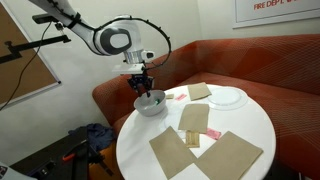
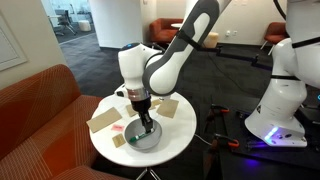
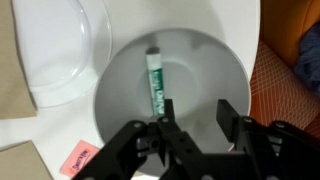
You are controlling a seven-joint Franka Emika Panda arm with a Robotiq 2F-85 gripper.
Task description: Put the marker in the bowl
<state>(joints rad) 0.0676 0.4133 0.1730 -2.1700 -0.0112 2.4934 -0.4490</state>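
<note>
The marker [image 3: 155, 82], with one green end and a white labelled barrel, lies inside the grey-white bowl [image 3: 215, 70] in the wrist view. My gripper [image 3: 196, 112] hangs just above the bowl with its fingers open and nothing between them; the marker sits by the left finger. In both exterior views the gripper [image 1: 142, 84] [image 2: 143, 117] is right over the bowl [image 1: 152, 105] [image 2: 150, 138] at the edge of the round white table [image 1: 255, 125]. The marker can be made out in the second exterior view.
A flat white plate [image 1: 228, 97] [image 3: 55, 45] stands near the bowl. Several brown paper pieces [image 1: 228, 153] and a small pink card [image 3: 76, 157] lie on the table. A red-orange sofa [image 1: 270, 60] curves behind the table.
</note>
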